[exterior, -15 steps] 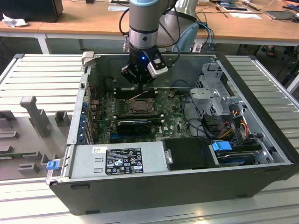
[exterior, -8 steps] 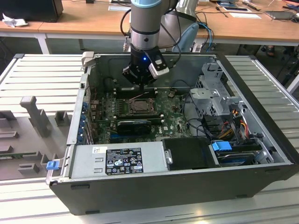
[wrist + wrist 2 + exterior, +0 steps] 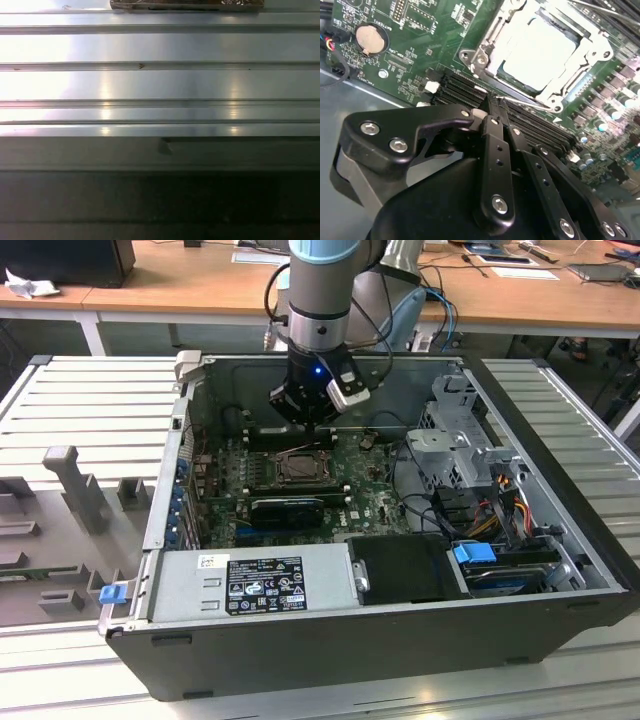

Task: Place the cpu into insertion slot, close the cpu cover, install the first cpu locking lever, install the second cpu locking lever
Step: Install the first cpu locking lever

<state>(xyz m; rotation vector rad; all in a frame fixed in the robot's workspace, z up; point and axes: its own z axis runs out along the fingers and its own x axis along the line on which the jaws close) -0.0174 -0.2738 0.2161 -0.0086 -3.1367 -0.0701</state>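
Note:
The cpu (image 3: pixel 540 50), a pale square chip, lies in the insertion slot (image 3: pixel 297 468) on the green motherboard. The silver cpu cover (image 3: pixel 492 42) lies flat over it, framing the chip. A thin metal locking lever (image 3: pixel 525 101) runs along the socket edge nearest my fingers, and another rod (image 3: pixel 605 10) runs along the far edge. My gripper (image 3: pixel 490 106) has its black fingers pressed together, tips at the near lever's end beside the socket corner. In the exterior view the gripper (image 3: pixel 310 425) hangs inside the open case, just behind the socket.
Black memory slots (image 3: pixel 465 87) lie between my fingers and the socket. A coin battery (image 3: pixel 370 39) sits on the board. The power supply (image 3: pixel 250 580), drive cage (image 3: pixel 460 430) and cables crowd the case. A ribbed metal surface (image 3: pixel 160 80) shows in the first wrist view.

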